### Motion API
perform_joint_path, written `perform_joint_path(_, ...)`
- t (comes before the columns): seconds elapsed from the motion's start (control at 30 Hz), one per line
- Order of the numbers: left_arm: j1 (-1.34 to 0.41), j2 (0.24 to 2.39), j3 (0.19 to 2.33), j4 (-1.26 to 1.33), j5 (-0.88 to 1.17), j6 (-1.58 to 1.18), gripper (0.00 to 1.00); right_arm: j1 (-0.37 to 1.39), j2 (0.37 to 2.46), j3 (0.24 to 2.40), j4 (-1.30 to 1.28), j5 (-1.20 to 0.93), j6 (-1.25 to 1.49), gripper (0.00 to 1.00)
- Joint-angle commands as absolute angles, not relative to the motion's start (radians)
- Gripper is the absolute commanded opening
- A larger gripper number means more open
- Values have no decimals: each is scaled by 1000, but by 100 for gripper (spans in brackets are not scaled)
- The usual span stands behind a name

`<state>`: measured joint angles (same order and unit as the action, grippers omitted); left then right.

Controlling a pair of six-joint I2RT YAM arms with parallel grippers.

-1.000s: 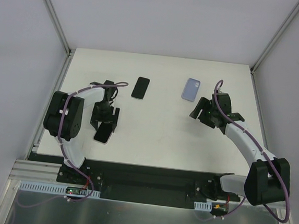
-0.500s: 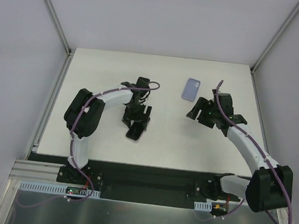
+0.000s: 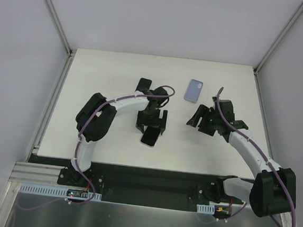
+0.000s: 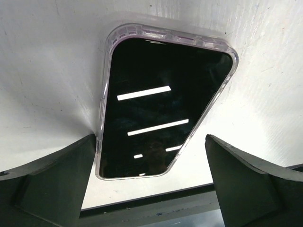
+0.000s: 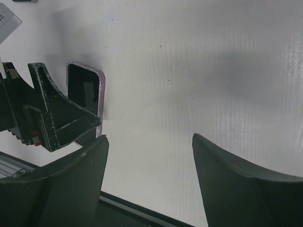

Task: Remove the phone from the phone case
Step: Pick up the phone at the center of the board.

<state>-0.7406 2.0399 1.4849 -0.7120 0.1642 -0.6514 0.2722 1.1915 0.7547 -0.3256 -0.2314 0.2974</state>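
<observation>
The phone, screen up in a clear case (image 3: 149, 136), lies on the white table near its front middle. It fills the left wrist view (image 4: 161, 99) and shows in the right wrist view (image 5: 85, 90). My left gripper (image 3: 150, 125) stands over its far end with jaws wide open (image 4: 150, 137). The left finger (image 4: 61, 175) touches the case's side edge and the right finger (image 4: 251, 175) is well apart from it. My right gripper (image 3: 196, 120) is open and empty (image 5: 149, 137) above bare table, to the right of the phone.
A second black phone (image 3: 143, 84) lies farther back, partly hidden by my left arm. An empty light blue case (image 3: 194, 89) lies at the back right. The table's front edge (image 4: 142, 196) runs close behind the phone's near end.
My left gripper has swept right from the table's left side to the front middle, and the cased phone has moved right with it. My right gripper has edged slightly left.
</observation>
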Motion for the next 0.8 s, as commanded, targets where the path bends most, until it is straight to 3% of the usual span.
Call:
perform_joint_path(0.0, -752, 1976, 1503, -695, 160, -712, 96, 299, 1207, 778, -302, -253, 316, 74)
perform_joint_path(0.4, -589, 1642, 1276, -684, 141, -664, 97, 529, 1385, 890, -308, -155, 376, 73)
perform_joint_path(0.77, -681, 1683, 1278, -732, 14, -663, 98, 569, 1476, 1017, -382, -129, 356, 73)
